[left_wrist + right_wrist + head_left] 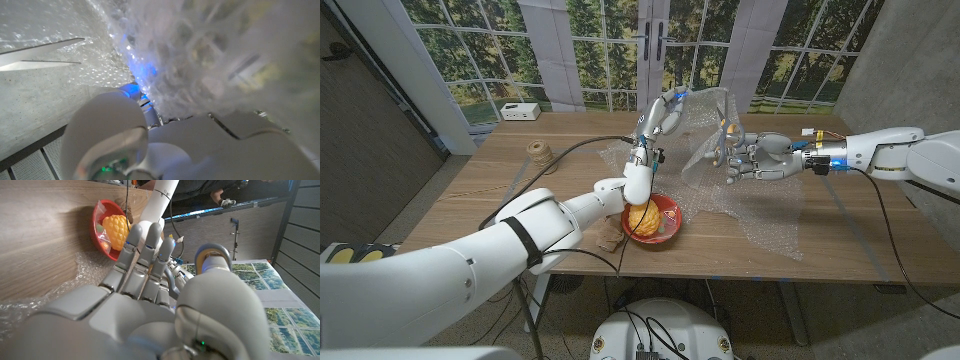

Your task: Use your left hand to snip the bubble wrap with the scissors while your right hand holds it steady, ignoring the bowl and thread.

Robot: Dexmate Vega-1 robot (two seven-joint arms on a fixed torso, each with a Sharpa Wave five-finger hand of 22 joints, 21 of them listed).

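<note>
The left hand was raised above the far middle of the wooden desk, forearm rising steeply from beside the red bowl. In the head view its fingers were wrapped about the edge of the lifted bubble wrap. The left wrist view showed the scissors, blades slightly parted and lying against the wrap's bubbled surface. The handles were in the right hand, so the left was not holding the scissors; recorded as gripping the bubble wrap.

The right hand reached in from the right side, level with the left hand and just beside it. Its fingers were curled around the scissors' handles, beside a raised fold of the bubble wrap, which stood up between the two hands. The rest of the sheet lay spread on the desk beneath and to the right, trailing toward the near edge. In the right wrist view the fingers were held close together with wrap visible below them.

The bowl sat near the desk's front middle, holding a yellow knobbly object. A spool of thread stood on the left part of the desk, well apart from the wrap. A small white box lay at the far left edge.
</note>
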